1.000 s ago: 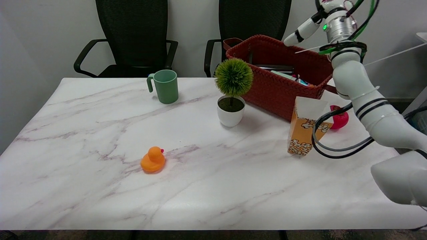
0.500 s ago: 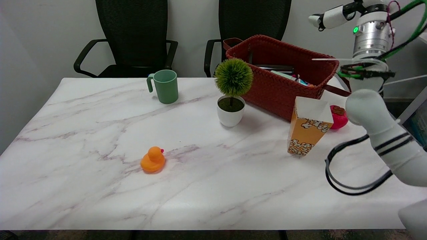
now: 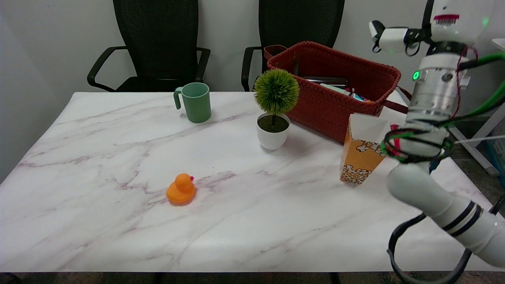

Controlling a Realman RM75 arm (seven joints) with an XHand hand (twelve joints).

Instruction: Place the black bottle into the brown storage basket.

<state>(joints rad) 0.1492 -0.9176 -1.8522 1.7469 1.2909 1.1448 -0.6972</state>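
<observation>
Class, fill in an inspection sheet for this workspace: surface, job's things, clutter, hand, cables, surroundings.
Surface: marble table, no spills seen.
Job's things: brown storage basket at the far right; dark item lies inside, cannot tell if it is the black bottle.
Clutter: green mug, potted plant, orange duck, popcorn box, all upright on the table.
Hand: right hand raised at the picture's top, partly cut off; grip unclear.
Cables: black loop hangs from the arm; green cable runs off right.
Surroundings: two black chairs behind the table.
</observation>
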